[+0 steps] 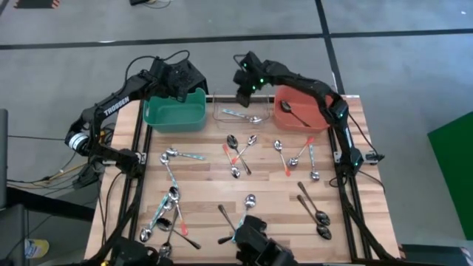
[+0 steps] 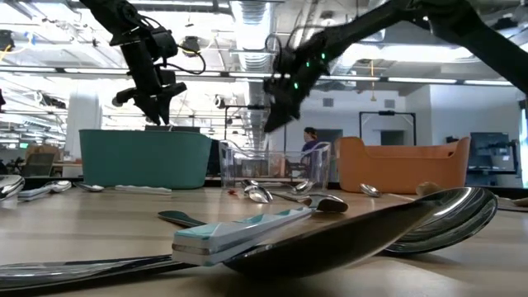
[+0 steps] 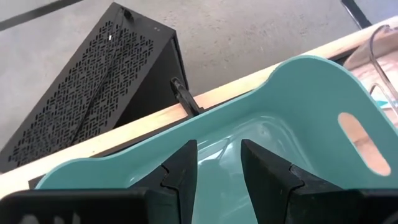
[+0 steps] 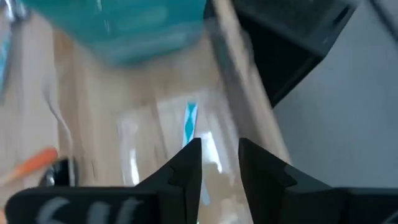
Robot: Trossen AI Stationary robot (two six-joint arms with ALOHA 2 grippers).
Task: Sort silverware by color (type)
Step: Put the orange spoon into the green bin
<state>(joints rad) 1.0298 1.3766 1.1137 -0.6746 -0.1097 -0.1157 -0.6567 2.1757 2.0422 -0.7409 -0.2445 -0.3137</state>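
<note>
Several spoons lie flat on the wooden table (image 1: 207, 188): teal-handled ones at the left (image 1: 168, 199), orange-handled ones in the middle (image 1: 284, 161), dark ones at the near right (image 1: 314, 210). A teal-handled spoon (image 1: 238, 114) lies in the clear bin (image 1: 222, 103); it also shows in the right wrist view (image 4: 189, 121). A dark spoon (image 1: 295, 114) lies in the orange bin (image 1: 282, 118). My left gripper (image 3: 217, 155) hangs open and empty above the teal bin (image 3: 298, 93). My right gripper (image 4: 219, 155) hangs open and empty above the clear bin's far side.
The three bins stand in a row along the table's far edge: teal (image 2: 144, 157), clear (image 2: 272, 165), orange (image 2: 404, 165). A black perforated box (image 3: 93, 87) stands on the floor behind the table. A person (image 2: 311, 144) shows far off in the room.
</note>
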